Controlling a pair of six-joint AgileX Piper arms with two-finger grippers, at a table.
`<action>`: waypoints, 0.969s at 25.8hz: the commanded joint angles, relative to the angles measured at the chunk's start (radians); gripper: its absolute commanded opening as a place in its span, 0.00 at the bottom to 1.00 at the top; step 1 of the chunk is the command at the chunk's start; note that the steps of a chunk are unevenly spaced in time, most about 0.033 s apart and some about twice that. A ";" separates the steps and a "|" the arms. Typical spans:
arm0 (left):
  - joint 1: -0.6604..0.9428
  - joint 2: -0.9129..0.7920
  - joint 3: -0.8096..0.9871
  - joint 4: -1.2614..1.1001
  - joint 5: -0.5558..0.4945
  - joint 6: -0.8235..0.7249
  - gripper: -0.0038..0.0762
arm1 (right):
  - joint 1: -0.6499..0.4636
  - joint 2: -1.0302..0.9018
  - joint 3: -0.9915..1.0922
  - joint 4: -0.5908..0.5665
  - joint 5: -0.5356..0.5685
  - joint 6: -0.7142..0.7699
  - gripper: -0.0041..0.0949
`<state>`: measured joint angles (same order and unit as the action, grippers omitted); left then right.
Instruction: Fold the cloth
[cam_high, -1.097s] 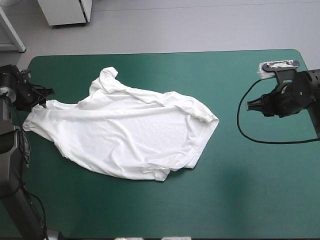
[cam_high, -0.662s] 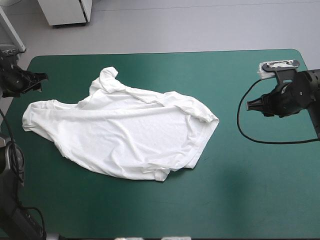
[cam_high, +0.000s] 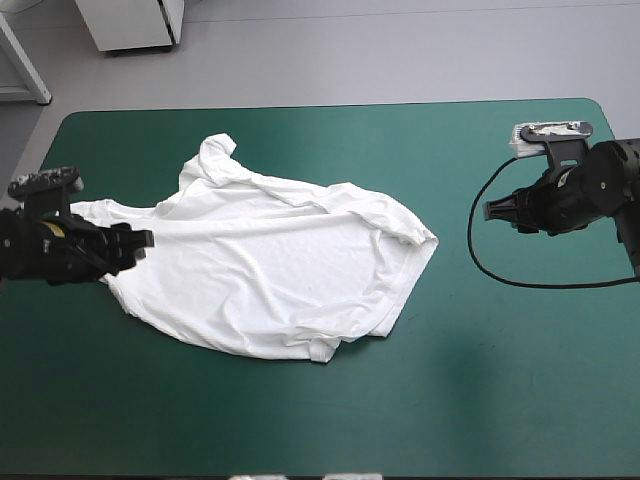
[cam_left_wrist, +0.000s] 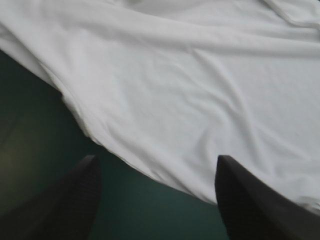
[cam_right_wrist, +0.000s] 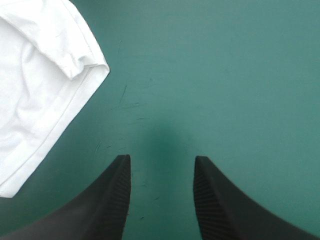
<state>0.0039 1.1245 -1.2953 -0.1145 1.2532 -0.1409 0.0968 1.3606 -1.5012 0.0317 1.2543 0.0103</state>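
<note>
T-shirt (cam_high: 260, 270), high view: white and wrinkly. It is spread on the teal-green cover (cam_high: 500, 380), toward 9 o'clock from the table's middle. One sleeve pokes out at 11 o'clock of the shirt.
Left gripper (cam_high: 140, 243), high view: at 9 o'clock of the shirt, with its tips over the shirt's edge. This view does not show how wide its fingers stand.
Right gripper (cam_high: 490, 210), high view: at 3 o'clock of the shirt and well apart from it, over bare cover, pointing at the shirt.
Left gripper (cam_left_wrist: 157, 160), left wrist view: the two black fingers stand wide apart and hold nothing.
T-shirt (cam_left_wrist: 175, 90), left wrist view: take 12 o'clock as straight ahead of the fingers. The shirt then fills everything from 10 to 3 o'clock. Its hem runs slanting between the fingers, and one fingertip is over the cloth. I cannot tell if it touches.
Right gripper (cam_right_wrist: 161, 160), right wrist view: the fingers are apart, with only teal-green cover (cam_right_wrist: 225, 75) between them.
T-shirt (cam_right_wrist: 35, 75), right wrist view: only a corner with a rolled hem shows, ahead at about 10 o'clock and clear of the fingers.
</note>
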 joint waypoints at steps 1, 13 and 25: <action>-0.046 -0.102 0.063 -0.073 0.034 -0.077 0.64 | -0.011 -0.034 -0.028 0.039 -0.030 -0.010 0.44; -0.417 -0.013 0.143 0.197 0.029 -0.220 0.55 | -0.011 -0.034 -0.028 0.080 -0.027 -0.010 0.44; -0.777 0.212 0.143 0.215 -0.091 -0.214 0.56 | -0.011 -0.034 -0.028 0.050 -0.017 -0.019 0.44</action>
<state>-0.7189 1.3344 -1.1297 0.0897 1.2118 -0.3413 0.0968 1.3606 -1.5012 0.0989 1.2543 0.0000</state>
